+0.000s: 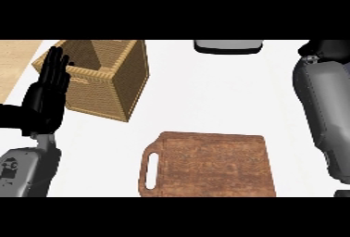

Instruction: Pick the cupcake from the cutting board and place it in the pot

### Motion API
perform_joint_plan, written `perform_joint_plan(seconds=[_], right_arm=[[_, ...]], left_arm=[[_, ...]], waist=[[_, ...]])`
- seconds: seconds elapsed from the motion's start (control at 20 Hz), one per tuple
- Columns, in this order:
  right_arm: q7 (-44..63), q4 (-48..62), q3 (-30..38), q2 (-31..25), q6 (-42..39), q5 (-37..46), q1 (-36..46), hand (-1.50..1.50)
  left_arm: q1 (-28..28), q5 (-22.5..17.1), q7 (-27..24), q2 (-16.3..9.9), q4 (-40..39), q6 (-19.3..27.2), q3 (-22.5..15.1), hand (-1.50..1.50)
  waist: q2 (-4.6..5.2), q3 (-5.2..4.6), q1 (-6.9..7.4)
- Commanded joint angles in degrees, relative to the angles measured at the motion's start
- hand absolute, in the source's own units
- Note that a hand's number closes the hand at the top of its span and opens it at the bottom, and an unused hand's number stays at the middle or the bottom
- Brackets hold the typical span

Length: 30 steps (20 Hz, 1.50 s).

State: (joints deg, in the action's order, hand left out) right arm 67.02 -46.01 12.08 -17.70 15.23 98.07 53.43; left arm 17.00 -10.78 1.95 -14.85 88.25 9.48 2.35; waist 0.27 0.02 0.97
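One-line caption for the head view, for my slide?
Bare cutting board near center, wicker basket behind, left hand open at left; no cupcake visible.

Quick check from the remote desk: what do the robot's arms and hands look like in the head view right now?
The left hand is black, with long, slim, segmented fingers. Its forearm is a grey rounded shell with small dark markings near the view's lower left. The right forearm is the same smooth grey casing, ending in a black part at the top right; the right hand itself can't be made out. No cables show.

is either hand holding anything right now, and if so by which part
The left hand is open, fingers up, holding nothing. The right hand is hidden near the top right edge, so a hold there cannot be told. The cutting board is bare.
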Motion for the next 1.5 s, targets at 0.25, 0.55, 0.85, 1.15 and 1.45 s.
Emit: perform_joint_plan(seconds=[0.25, 0.55, 0.85, 1.15, 1.45], right_arm=[[3.2, -2.5, 5.9, -0.4, 9.2, -0.5, -9.7, 1.5], [-0.5, -3.2, 8.8, -1.7, 9.3, -1.7, -12.7, 1.5], [-5.2, 3.0, 17.5, -0.6, 13.9, -11.6, -12.1, 1.5], [-21.7, 7.1, 22.9, -1.6, 19.1, -25.6, -13.9, -1.5], [-29.5, 11.1, 21.4, -2.4, 30.3, -27.1, -10.9, -1.5]], left_arm=[[-3.4, -0.5, -1.3, 0.6, 0.1, -1.5, 0.7, 0.0], [-0.2, 0.7, 1.3, 1.6, -0.1, -0.4, 0.0, 0.0], [-0.8, 0.0, 1.6, 0.4, 0.5, -1.9, 0.9, 0.0], [-0.7, 1.2, -1.0, 2.1, -1.9, -1.7, 0.2, 0.0], [-2.7, 0.4, -0.8, 2.4, 0.7, -2.6, 0.5, 0.0]], waist=[[-0.14, 0.0, -0.71], [-0.23, -0.01, -0.95], [-0.02, 0.06, -0.41], [0.23, 0.1, -0.43], [0.26, 0.08, 0.45]])
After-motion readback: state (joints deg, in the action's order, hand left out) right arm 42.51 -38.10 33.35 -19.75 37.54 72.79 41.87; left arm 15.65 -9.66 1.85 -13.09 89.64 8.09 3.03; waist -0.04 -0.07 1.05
